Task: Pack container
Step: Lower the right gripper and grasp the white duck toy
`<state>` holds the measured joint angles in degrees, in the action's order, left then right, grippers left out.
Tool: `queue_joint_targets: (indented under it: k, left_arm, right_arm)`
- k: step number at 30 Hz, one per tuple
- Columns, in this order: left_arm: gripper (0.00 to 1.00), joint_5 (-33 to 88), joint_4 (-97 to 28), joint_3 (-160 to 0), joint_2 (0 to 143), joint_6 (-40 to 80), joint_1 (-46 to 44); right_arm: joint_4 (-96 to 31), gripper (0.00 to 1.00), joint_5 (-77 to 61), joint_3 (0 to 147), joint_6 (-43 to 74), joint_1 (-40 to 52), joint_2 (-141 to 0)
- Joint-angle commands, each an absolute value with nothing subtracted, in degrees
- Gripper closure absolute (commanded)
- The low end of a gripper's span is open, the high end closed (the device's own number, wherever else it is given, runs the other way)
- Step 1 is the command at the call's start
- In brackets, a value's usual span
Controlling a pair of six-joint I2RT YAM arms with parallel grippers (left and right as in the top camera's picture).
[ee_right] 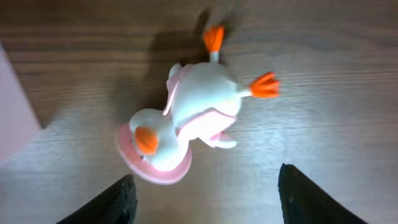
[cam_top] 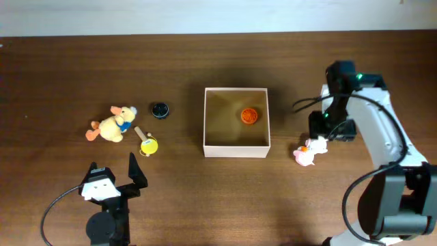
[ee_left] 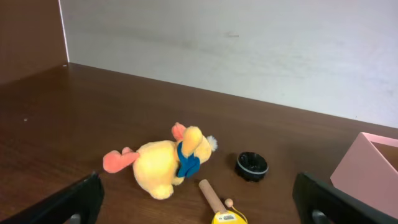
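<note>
Container (cam_top: 225,133) mid-counter (cam_top: 68,75), an orange ball (cam_top: 249,116) inside; right tool (ee_right: 205,200) part open, empty, by a white duck (ee_right: 199,106) just right of the container; left tool (ee_left: 199,208) wide open, empty, near left.

A dark wooden table (cam_top: 205,198) stands against a pale wall (ee_left: 249,43).

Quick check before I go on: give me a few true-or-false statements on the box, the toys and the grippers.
1. An orange ball lies inside the box. True.
2. The white duck is in the box. False: it lies on the table beside it.
3. The right gripper is shut on the white duck. False: it is open above the duck.
4. The yellow plush duck lies outside the box. True.
5. The left gripper is open. True.
</note>
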<state>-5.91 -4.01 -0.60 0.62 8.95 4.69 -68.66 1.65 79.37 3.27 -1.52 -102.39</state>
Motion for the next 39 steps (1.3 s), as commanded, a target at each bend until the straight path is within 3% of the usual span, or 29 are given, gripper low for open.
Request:
queue_joint_targets:
  k: [1,15,17,18,19,20,31,39]
  left_arm:
    - [0.01,-5.34,-4.32,-0.54,0.36,8.03,5.1]
    - [0.01,-5.34,-4.32,-0.54,0.36,8.03,5.1]
    - [0.01,-5.34,-4.32,-0.54,0.36,8.03,5.1]
    - [0.01,-5.34,-4.32,-0.54,0.36,8.03,5.1]
    - [0.01,-5.34,-4.32,-0.54,0.34,8.03,5.1]
    - [0.01,-5.34,-4.32,-0.54,0.36,8.03,5.1]
    - [0.01,-5.34,-4.32,-0.54,0.36,8.03,5.1]
    - [0.01,-5.34,-4.32,-0.54,0.36,8.03,5.1]
  right_arm:
    - [-64.16,0.37,0.19,74.35,3.95,-1.91,-102.06]
    - [-45.58,0.39,0.23,60.53,3.92,-1.91,-102.08]
    - [-45.04,0.48,0.23,60.53,3.92,-1.91,-102.08]
    - [-44.58,0.8,0.27,60.53,3.92,-1.91,-102.08]
    - [-44.47,0.92,0.27,60.53,3.92,-1.91,-102.08]
    - [-44.29,0.96,0.25,60.53,3.92,-1.91,-102.08]
    - [-42.63,0.96,0.67,61.56,3.9,-1.91,-102.08]
    - [-47.0,0.96,2.26,71.94,3.46,-1.91,-102.08]
